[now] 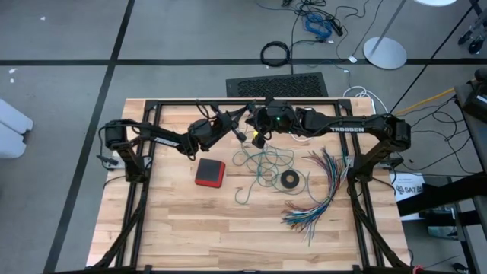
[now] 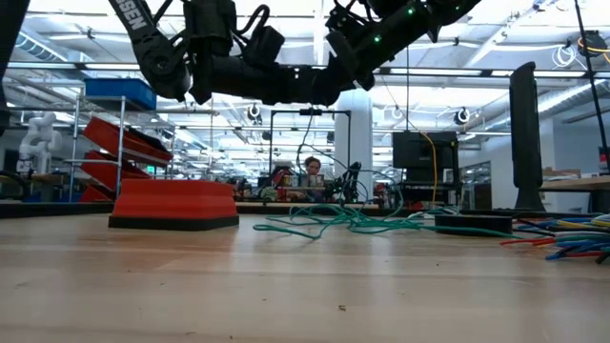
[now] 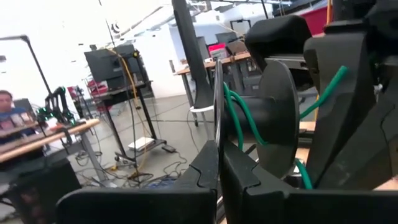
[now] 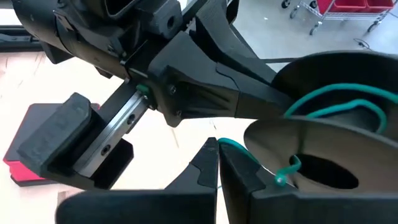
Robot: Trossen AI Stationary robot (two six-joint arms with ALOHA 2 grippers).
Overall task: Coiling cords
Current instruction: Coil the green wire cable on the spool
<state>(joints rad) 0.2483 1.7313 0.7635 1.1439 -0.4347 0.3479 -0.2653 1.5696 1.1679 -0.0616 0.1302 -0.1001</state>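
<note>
A teal-green cord (image 1: 262,164) lies in loose loops on the wooden table, right of centre. Part of it (image 3: 239,127) is wound on the hub of a black spool (image 4: 336,134), which hangs in the air above the table's far middle. My left gripper (image 3: 219,149) reaches in from the table's left and is shut on the spool. My right gripper (image 4: 217,152) reaches in from the right and is shut on the teal-green cord beside the spool. In the high view the two grippers, left (image 1: 242,134) and right (image 1: 262,135), meet there. My left gripper pinches the thin rim of the spool's near flange (image 3: 217,109) between its two fingers, coming about level from the table's left. The spool is lifted clear of the table, its flanges standing on edge. My right gripper pinches the teal-green cord (image 4: 231,145) between its fingertips, close beside the spool's flange. The fingers slant down from the table's right. From the tips the cord runs in slack loops onto the hub (image 4: 329,102).
A flat red box (image 1: 210,173) lies left of the cord heap. A small black ring (image 1: 290,180) lies right of it, and a fan of multicoloured wires (image 1: 323,190) farther right. Black frame rails (image 1: 144,198) run along the table's left and right sides.
</note>
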